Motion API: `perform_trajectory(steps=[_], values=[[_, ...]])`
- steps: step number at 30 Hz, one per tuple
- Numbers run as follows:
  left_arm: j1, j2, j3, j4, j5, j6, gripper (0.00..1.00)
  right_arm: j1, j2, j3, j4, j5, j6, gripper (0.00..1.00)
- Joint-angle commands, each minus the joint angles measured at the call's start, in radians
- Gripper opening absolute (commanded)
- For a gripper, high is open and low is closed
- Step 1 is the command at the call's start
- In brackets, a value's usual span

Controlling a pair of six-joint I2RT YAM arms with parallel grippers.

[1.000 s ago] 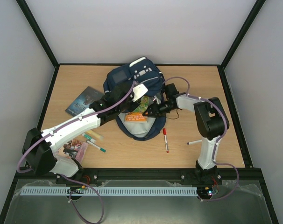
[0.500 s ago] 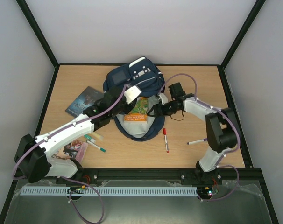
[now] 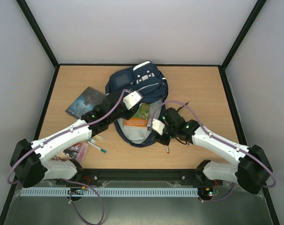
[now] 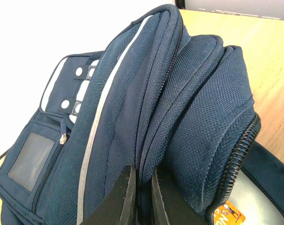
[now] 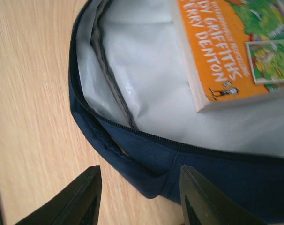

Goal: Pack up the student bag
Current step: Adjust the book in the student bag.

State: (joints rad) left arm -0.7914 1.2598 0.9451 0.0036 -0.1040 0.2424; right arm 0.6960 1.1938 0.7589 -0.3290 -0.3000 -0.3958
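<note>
Table (image 3: 205,89) first: your backpack (image 3: 121,80) lies mid-table toward the far edge. Its main compartment is unzipped, pale lining facing the near side. Your left claw (image 4: 143,199) is clenched on a fold of the backpack's navy fabric, close by a zip line. Your right claw (image 5: 139,197) is released, fingers spread wide over the backpack's near rim. Orange-and-green book (image 5: 226,47) lies on the lining inside. Dark book (image 3: 85,101) sits left of the backpack. Green-capped pen (image 3: 97,148) lies toward the near edge.
</note>
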Motion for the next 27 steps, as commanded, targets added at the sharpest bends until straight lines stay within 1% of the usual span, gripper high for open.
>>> perform_trajectory(steps=[1,2,5,8,11,15,20,23,27], values=[[-0.041,-0.101,0.007,0.136,0.024,0.018,0.02,0.137,-0.018,-0.077,0.061,0.37,-0.28,0.44],[-0.048,-0.111,0.005,0.136,0.015,0.024,0.03,0.157,0.0,-0.071,0.076,0.41,-0.316,0.42],[-0.06,-0.135,0.003,0.131,0.004,0.034,0.02,0.212,0.089,-0.018,0.109,0.513,-0.356,0.36],[-0.065,-0.15,-0.004,0.134,-0.002,0.038,0.02,0.258,0.184,0.048,0.139,0.561,-0.363,0.33],[-0.068,-0.157,-0.003,0.131,-0.003,0.04,0.02,0.292,0.26,0.111,0.15,0.569,-0.364,0.35],[-0.068,-0.163,-0.008,0.135,-0.013,0.045,0.02,0.325,0.32,0.143,0.145,0.573,-0.378,0.39],[-0.068,-0.16,-0.005,0.132,-0.012,0.046,0.02,0.331,0.344,0.148,0.159,0.553,-0.379,0.49],[-0.068,-0.158,-0.004,0.131,-0.01,0.047,0.02,0.332,0.378,0.125,0.207,0.593,-0.399,0.51],[-0.066,-0.155,-0.002,0.13,-0.006,0.048,0.02,0.333,0.429,0.114,0.316,0.689,-0.389,0.52]])
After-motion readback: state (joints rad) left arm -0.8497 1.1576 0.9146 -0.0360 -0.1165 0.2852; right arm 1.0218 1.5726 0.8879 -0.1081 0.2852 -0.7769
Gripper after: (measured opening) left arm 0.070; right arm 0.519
